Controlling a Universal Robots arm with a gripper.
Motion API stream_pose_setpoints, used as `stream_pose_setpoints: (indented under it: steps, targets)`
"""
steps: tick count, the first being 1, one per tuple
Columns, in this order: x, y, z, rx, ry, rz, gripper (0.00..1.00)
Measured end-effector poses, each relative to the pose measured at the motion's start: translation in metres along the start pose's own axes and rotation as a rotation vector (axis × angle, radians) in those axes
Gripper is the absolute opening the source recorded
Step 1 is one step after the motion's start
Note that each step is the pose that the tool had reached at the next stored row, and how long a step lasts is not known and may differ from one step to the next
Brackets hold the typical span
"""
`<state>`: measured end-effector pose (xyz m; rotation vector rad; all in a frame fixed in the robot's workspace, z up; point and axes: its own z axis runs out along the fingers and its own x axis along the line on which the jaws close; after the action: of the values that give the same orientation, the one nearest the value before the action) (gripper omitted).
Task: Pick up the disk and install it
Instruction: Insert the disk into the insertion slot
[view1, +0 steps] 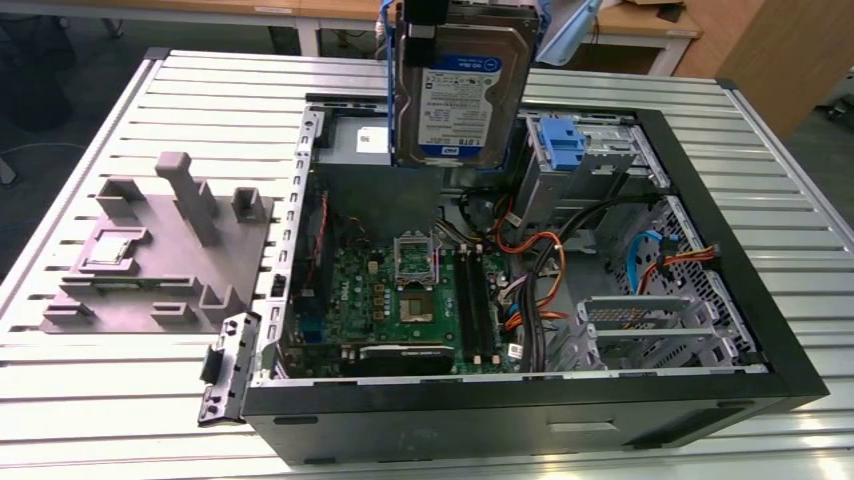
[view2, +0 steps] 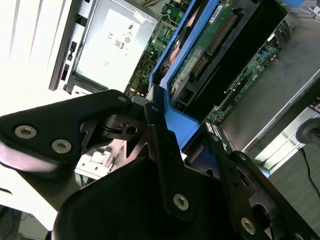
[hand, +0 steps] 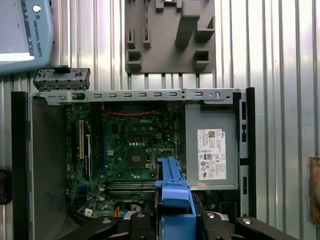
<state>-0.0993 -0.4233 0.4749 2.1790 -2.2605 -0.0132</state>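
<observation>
A robot arm's jaws hold the disk (view1: 461, 90) upright in the air above an open computer case (view1: 467, 430), which lies on its side on a slatted metal counter (view1: 120, 400). The jaws are clenched on the blue plastic bracket (view2: 180, 127) that edges the disk, gripping it from above. In the second wrist view, 1 black finger (view2: 157, 145) presses against the bracket, and the disk's green circuit board (view2: 225, 45) shows beyond it. In the exterior view the disk's white label with its blue band faces the camera, and the disk hangs over the far side of the case. Below it lie the green motherboard (view1: 400, 300) and, toward the exterior view's right, a tangle of orange and black cables (view1: 534, 280). Farther right, a metal drive bay carries another bare blue bracket (view1: 563, 140). A grey moulded fixture (view1: 160, 240) sits on the counter just beside the case, on the exterior view's left. In the first wrist view a grey power-supply box (hand: 210, 150) with a white label sits in 1 corner of the case, beside the motherboard.
</observation>
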Motion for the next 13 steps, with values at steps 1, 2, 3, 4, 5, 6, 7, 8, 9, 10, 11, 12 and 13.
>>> stream_pose_setpoints:
  steps: [1, 2, 3, 4, 5, 6, 7, 8, 9, 10, 11, 12, 13]
  targets:
    - [0.0006, -0.0001, 0.0000, 0.0000, 0.0002, 0.000, 0.36]
    - [0.0013, -0.0001, 0.0000, -0.0001, 0.0005, 0.000, 0.36]
    - [0.0019, -0.0001, -0.0001, -0.0001, 0.0011, 0.000, 0.36]
    - [0.0028, -0.0002, -0.0001, -0.0001, 0.0014, 0.000, 0.36]
    - [0.0039, -0.0002, 0.0000, -0.0001, 0.0015, 0.000, 0.36]
    - [0.0053, -0.0002, 0.0000, 0.0000, 0.0015, 0.000, 0.36]
    - [0.0068, -0.0003, 0.0001, -0.0001, 0.0016, 0.000, 0.36]
    - [0.0081, -0.0003, 0.0002, -0.0001, 0.0015, 0.000, 0.36]
    - [0.0093, -0.0004, 0.0003, 0.0000, 0.0015, 0.000, 0.36]
    - [0.0101, -0.0004, 0.0003, -0.0001, 0.0015, 0.000, 0.36]
    - [0.0104, -0.0004, 0.0004, 0.0000, 0.0015, 0.000, 0.36]
    - [0.0105, -0.0004, 0.0004, 0.0000, 0.0017, 0.000, 0.36]
    - [0.0105, -0.0004, 0.0004, 0.0000, 0.0018, 0.000, 0.36]
